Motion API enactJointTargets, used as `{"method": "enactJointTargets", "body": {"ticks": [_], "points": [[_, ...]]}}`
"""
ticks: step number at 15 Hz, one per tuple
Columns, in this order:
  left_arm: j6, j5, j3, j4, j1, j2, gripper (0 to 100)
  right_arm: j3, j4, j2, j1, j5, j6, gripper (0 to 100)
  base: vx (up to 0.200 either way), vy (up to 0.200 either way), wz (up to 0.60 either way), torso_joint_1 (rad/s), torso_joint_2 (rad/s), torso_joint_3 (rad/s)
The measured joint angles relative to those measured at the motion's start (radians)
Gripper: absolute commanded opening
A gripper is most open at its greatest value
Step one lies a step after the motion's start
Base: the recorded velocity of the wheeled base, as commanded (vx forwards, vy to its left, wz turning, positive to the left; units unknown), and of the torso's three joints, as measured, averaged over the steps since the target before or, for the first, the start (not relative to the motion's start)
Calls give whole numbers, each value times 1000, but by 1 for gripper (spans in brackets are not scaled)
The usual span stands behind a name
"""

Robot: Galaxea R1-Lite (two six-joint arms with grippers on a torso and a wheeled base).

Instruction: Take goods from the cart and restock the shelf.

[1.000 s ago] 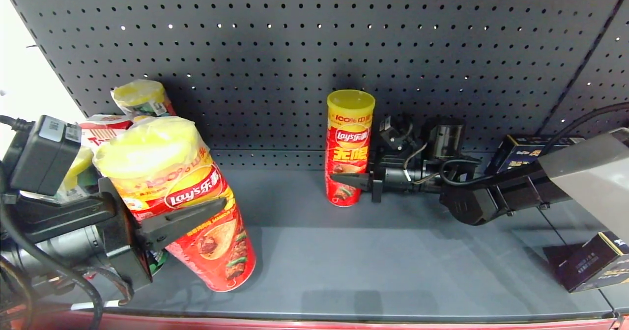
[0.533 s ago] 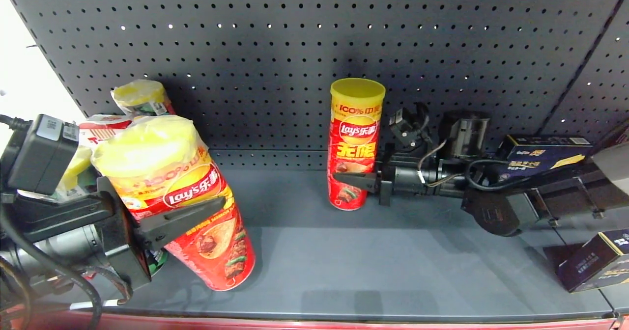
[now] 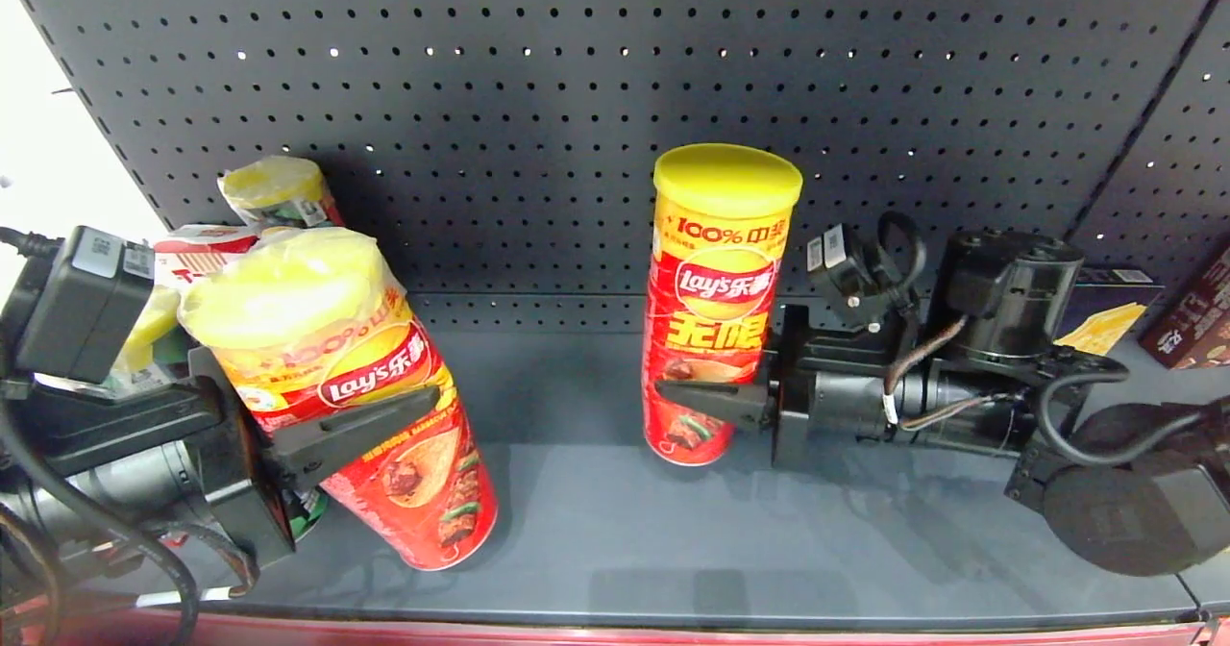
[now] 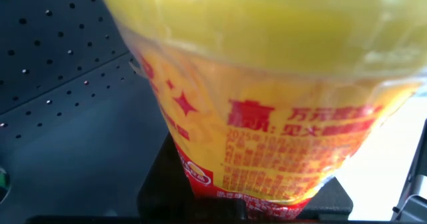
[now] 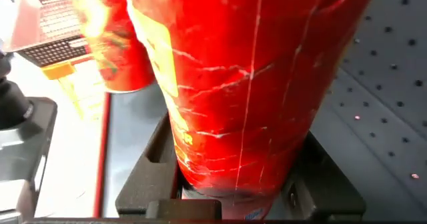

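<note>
L gripper (image 3: 365, 410), lower left of frame: fingers clamped on tilted chip can (image 3: 317, 329), approx. mid-body. The can's yellow lid, under clear wrap, leans toward upper left; its base sits low near front edge of shelf (image 3: 615, 531). Base-to-shelf contact: cannot tell.

R gripper (image 3: 709, 391), centre of frame, enters from right: fingers clamped on upright chip can (image 3: 721, 261), lower half. Yellow lid on top. Base is lifted clear of the shelf deck.

The two cans are well apart, with bare deck between. Pegboard (image 3: 577, 69) forms the rear wall. More wrapped cans (image 3: 274, 189) stand at far left, behind the tilted can. A dark box (image 3: 1105, 314) lies at right, behind the R arm.
</note>
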Motion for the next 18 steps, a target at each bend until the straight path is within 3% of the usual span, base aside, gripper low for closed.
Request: {"method": "enactJointTargets", "body": {"ticks": [8, 16, 17, 18], "points": [[0, 0, 1, 0, 2, 0, 0, 239, -171, 7, 49, -10, 0, 0, 0, 0, 0, 0, 0, 0], [0, 0, 6, 0, 2, 0, 0, 287, -231, 58, 26, 1, -2, 0, 0, 0, 0, 0, 0, 0], [0, 0, 8, 0, 2, 0, 0, 287, -232, 60, 26, 2, -3, 100, 0, 0, 0, 0, 0, 0], [0, 0, 8, 0, 2, 0, 0, 287, -228, 60, 26, -1, -3, 100, 0, 0, 0, 0, 0, 0]]}}
